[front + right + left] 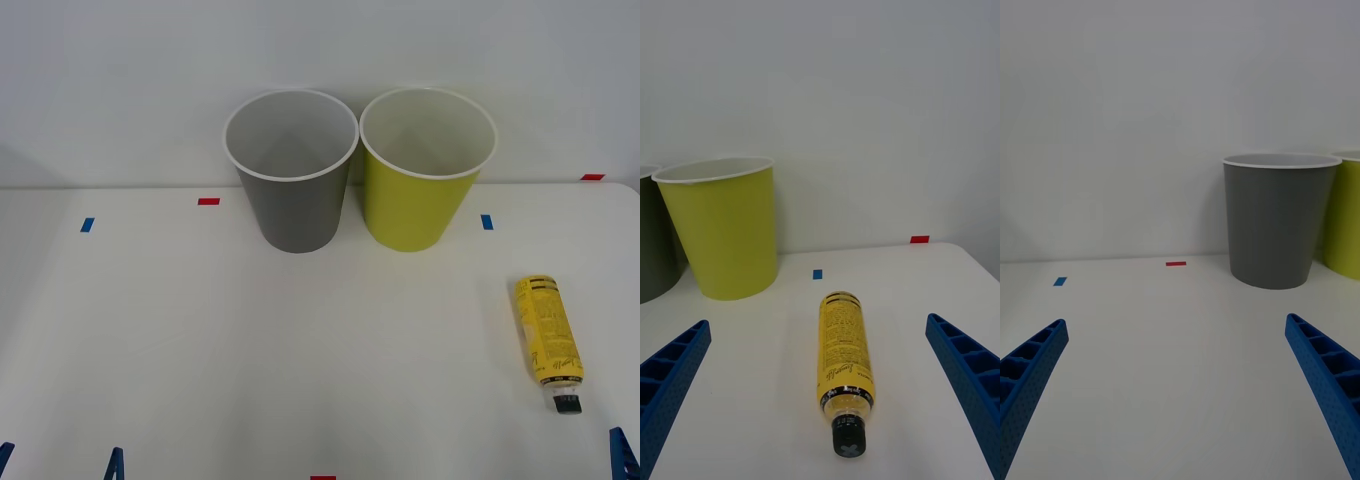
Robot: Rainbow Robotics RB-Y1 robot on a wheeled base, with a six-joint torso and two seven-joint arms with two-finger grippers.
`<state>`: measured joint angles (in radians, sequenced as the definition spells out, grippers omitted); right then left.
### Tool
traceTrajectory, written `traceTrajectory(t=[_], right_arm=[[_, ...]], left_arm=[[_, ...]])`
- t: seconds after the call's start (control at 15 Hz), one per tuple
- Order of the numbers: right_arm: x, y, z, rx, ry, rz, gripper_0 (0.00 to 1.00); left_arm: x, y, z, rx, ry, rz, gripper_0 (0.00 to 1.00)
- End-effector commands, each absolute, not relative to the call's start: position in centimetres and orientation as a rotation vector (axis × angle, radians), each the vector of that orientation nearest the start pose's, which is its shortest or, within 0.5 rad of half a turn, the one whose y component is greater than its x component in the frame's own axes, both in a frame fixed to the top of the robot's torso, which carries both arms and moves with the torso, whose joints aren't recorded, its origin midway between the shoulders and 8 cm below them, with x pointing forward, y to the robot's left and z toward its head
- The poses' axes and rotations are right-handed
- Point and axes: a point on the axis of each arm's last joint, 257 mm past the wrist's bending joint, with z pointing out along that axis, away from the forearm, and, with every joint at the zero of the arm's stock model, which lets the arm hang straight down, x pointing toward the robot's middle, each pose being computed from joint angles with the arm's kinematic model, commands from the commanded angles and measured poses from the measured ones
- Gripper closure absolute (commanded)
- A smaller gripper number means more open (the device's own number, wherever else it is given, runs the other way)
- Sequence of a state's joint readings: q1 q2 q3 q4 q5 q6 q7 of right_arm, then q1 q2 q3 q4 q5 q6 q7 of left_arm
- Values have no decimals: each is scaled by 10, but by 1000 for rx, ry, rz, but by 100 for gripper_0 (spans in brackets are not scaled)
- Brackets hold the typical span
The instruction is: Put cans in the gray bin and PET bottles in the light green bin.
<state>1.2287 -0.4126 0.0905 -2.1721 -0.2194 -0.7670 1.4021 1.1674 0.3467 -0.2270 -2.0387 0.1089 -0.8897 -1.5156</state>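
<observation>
Both wide open, right end effector (820, 397) short of PET bottle (844, 360), untouched

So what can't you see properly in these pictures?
- Gray bin and light green bin: their bottoms inside, front view, hidden by their own walls.
- PET bottle: label print too small to read.
- Right pincer, open: arm behind it cut off by the picture edge.
- Left pincer, open: same.

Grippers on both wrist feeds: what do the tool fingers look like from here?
Both match. The right gripper and left gripper each have two blue plastic fingers, long and tapering, with a ribbed, ladder-like pattern of open cells behind the inner faces. No cables or markings are visible.
</observation>
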Motion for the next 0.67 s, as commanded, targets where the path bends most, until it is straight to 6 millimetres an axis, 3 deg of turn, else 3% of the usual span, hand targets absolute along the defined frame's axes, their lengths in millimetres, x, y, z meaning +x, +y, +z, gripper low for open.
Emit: traceTrajectory(t=[0.07,0.67], right_arm=[[193,-315,-169,62,1436,27,0],[193,-315,-169,62,1436,27,0]], left_arm=[[185,264,-196,19,1395,-20,0],[185,264,-196,19,1395,-20,0]])
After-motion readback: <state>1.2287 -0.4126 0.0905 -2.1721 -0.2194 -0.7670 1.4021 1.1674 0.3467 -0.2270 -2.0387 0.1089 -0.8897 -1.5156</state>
